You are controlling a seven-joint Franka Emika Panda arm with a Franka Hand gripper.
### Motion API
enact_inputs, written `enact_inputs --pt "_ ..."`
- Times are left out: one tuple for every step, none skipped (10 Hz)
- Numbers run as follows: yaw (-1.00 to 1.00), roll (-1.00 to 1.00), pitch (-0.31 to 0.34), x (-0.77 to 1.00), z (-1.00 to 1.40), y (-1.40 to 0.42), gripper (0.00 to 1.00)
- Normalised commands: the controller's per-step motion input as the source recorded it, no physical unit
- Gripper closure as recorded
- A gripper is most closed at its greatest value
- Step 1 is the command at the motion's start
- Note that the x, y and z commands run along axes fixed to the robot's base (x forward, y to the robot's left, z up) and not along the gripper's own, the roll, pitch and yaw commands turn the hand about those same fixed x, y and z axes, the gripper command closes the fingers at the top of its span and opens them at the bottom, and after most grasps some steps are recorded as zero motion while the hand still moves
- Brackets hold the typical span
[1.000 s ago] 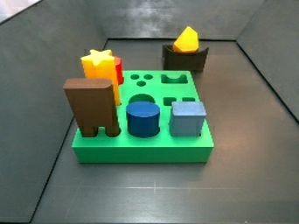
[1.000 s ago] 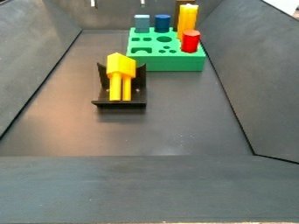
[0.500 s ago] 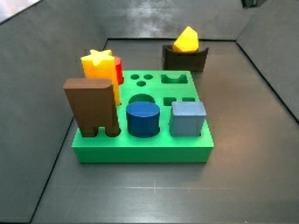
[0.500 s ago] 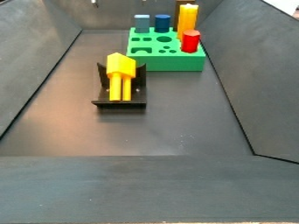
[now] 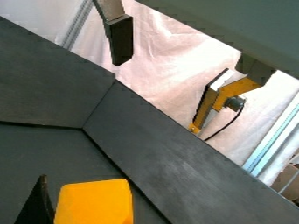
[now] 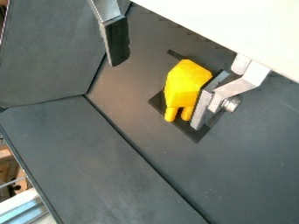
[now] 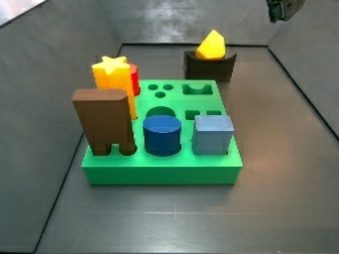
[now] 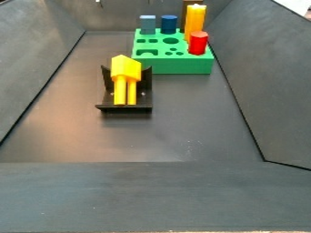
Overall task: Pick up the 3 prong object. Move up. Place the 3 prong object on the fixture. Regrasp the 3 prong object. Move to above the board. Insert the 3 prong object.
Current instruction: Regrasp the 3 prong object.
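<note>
In a side view the green board [image 7: 162, 139] fills the middle of the frame, a smooth slab with cut holes and blocks standing in it. Right of its far edge the glossy yellow 3 prong object [image 7: 212, 44] rests in the dark fixture [image 7: 209, 66]. So pick-up and placing look done, regrasp and insertion remain; the tool [image 6: 170, 52] hangs above, silver fingers [image 6: 114, 35] spread and empty.

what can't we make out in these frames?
- Tool: in both wrist views only fingers show, empty and apart; a side view shows just a dark bit at the edge.
- 3 prong object on the fixture: only two prongs show, any third is hidden.
- Board: blocks hide several holes.
</note>
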Motion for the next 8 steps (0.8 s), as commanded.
enact_inputs --pt "0.21 0.18 0.041 0.19 -0.03 -0.05 0.0" --pt "0.19 0.17 0.028 0.18 -0.03 -0.05 0.0" --pt "0.17 0.17 0.026 0.17 -0.03 -0.05 0.0" --pt "0.15 0.17 0.026 0.17 -0.03 -0.05 0.0" --pt "0.13 0.17 0.026 0.17 -0.03 -0.05 0.0" --pt "0.12 0.17 0.03 0.17 -0.04 -0.05 0.0" --pt "0.11 0.17 0.033 0.17 -0.04 -0.05 0.0" --pt "0.03 0.09 0.003 0.07 -1.0 0.07 0.0"
